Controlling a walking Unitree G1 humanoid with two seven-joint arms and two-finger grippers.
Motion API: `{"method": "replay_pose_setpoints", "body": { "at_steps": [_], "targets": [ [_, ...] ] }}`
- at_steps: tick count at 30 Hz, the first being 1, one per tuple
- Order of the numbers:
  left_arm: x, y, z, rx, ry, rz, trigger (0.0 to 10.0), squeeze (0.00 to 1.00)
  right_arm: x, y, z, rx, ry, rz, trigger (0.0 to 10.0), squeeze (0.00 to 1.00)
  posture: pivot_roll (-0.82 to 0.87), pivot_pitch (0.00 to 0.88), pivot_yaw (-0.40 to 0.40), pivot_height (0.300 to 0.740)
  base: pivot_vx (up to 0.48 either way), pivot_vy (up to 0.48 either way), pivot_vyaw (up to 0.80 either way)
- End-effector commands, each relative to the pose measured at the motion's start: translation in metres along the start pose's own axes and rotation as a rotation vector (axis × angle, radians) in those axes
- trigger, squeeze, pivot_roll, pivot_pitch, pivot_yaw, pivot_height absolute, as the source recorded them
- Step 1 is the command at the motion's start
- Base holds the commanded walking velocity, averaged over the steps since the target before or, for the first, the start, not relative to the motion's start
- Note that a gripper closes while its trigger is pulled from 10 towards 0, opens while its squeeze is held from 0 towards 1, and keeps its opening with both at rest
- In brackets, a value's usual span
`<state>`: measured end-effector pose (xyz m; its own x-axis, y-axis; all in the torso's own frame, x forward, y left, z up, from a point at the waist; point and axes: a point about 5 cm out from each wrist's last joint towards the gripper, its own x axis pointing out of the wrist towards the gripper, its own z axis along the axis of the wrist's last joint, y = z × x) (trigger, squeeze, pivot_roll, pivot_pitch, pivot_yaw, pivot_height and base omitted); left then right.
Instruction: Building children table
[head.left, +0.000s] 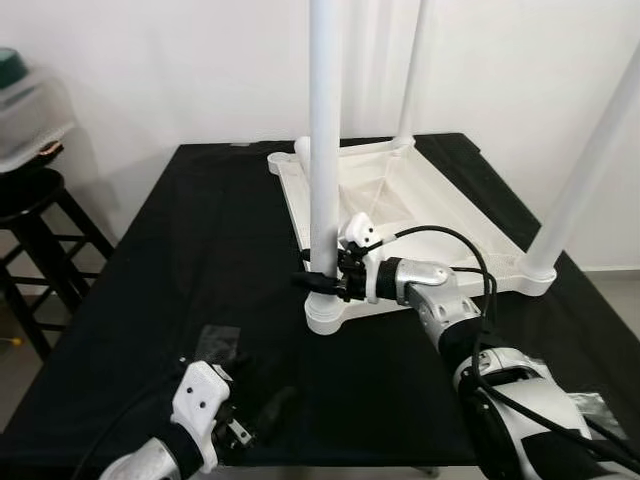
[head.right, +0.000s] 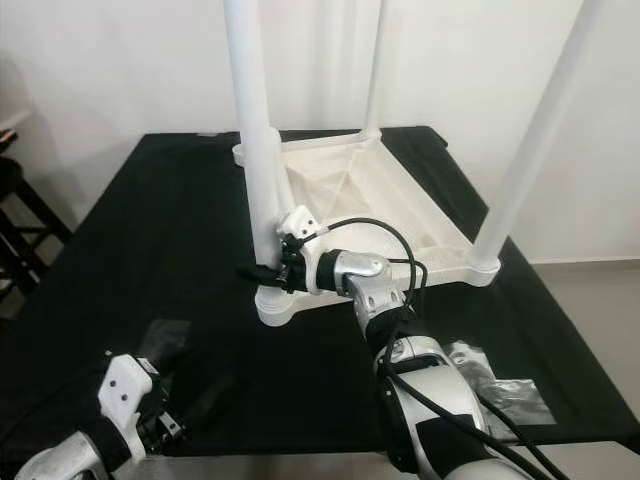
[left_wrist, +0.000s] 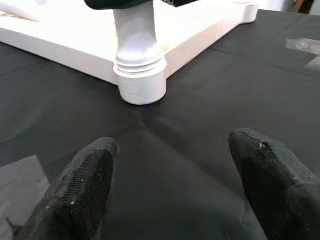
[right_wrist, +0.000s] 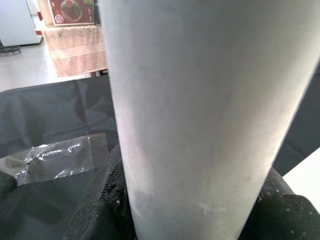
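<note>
A white children's table top lies upside down on a black-covered table. Three white legs stand up from its corners. The near-left leg rises from its threaded socket. My right gripper is shut around this leg just above the socket; in the right wrist view the leg sits between the black fingers. My left gripper is open low over the black cloth near the front edge, its fingers pointing toward the socket.
A dark wooden stool carrying a clear bin stands to the left. Clear plastic wrap lies on the cloth near my left gripper, and more wrap lies at the front right. A white wall is behind.
</note>
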<state>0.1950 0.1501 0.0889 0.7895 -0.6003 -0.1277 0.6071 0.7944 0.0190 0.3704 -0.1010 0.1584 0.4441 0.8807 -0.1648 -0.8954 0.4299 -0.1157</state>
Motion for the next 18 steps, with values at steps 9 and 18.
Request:
{"method": "replay_pose_setpoints", "body": {
  "at_steps": [9, 18],
  "targets": [
    [-0.009, -0.003, -0.005, -0.026, 0.007, -0.009, 10.0, 0.0, -0.011, 0.08, -0.041, 0.011, -0.006, -0.711, 0.0, 0.0, -0.07, 0.0, 0.066, 0.74, 0.0, 0.0, 0.0],
    [-0.008, -0.004, -0.004, -0.014, -0.004, -0.002, 10.0, 0.0, -0.013, 0.057, -0.036, -0.038, 0.034, -0.668, 5.9, 0.0, -0.05, 0.0, 0.042, 0.74, 0.0, 0.0, 0.0]
  ]
}}
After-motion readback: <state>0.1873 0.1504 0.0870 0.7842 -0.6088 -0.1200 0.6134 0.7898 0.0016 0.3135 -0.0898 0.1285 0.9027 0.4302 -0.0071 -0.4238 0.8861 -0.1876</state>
